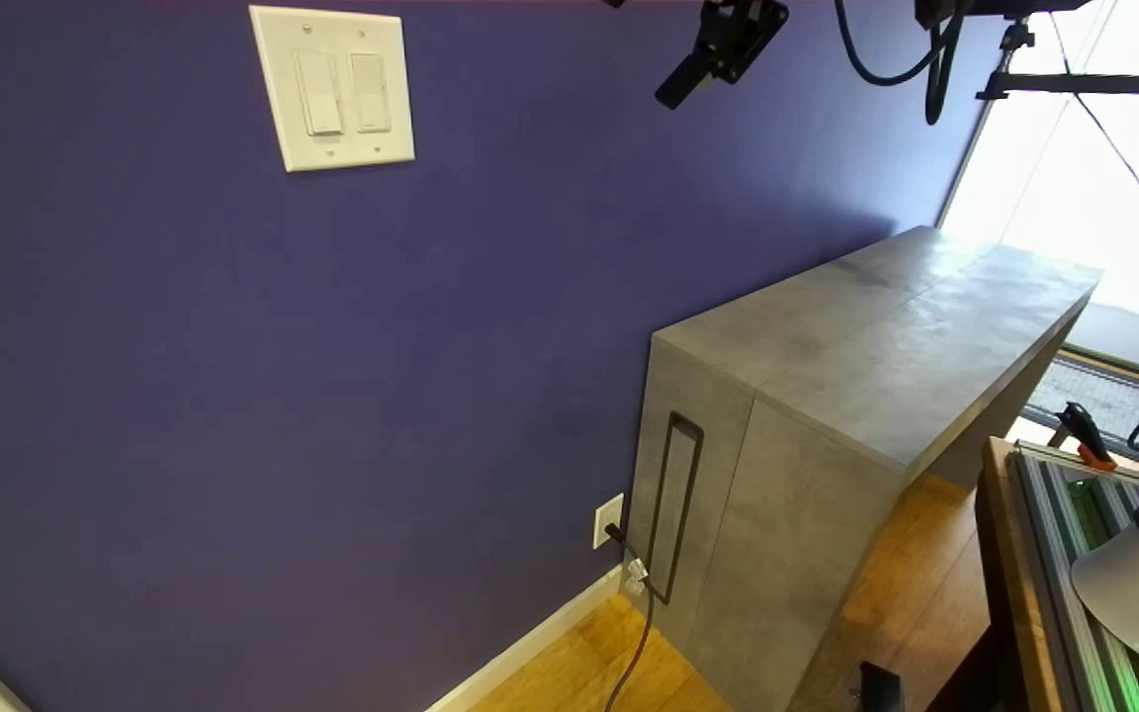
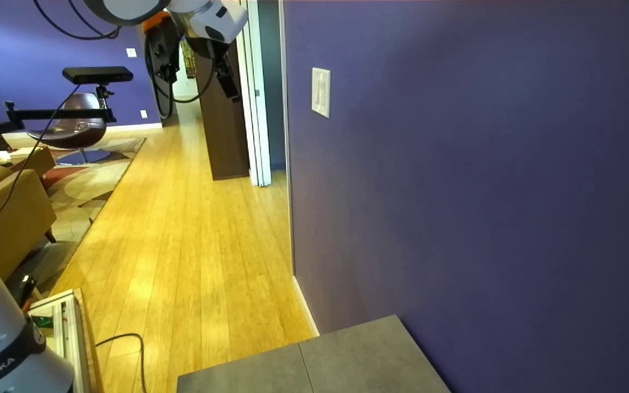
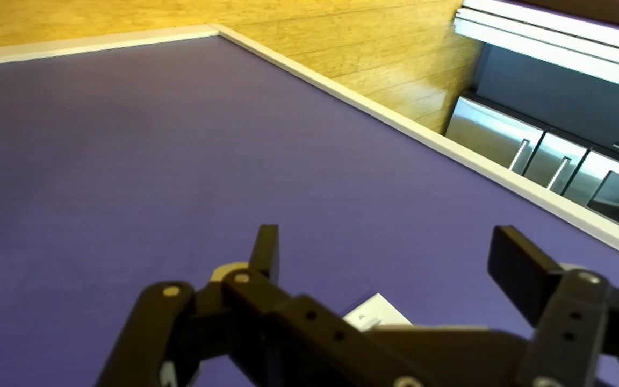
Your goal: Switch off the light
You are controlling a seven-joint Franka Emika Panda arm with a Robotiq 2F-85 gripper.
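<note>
claw (image 3: 384, 235) spread | in an exterior view: light switch (image 1: 345, 91) left of claw, apart, 2 paddles (image 1: 370, 92) | wrist view: switch corner (image 3: 377, 310)

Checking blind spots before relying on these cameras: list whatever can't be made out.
White rectangular double switch plate: in the wrist view, all but a corner hidden behind the black two-fingered gripper.
Its tall white rocker paddles: in an exterior view, too small to tell their tilt.
White robot arm: in an exterior view, middle section cut off by the top edge.
Black floor cable: in an exterior view, cut off by the bottom edge.
Any lamp: in no view.
</note>
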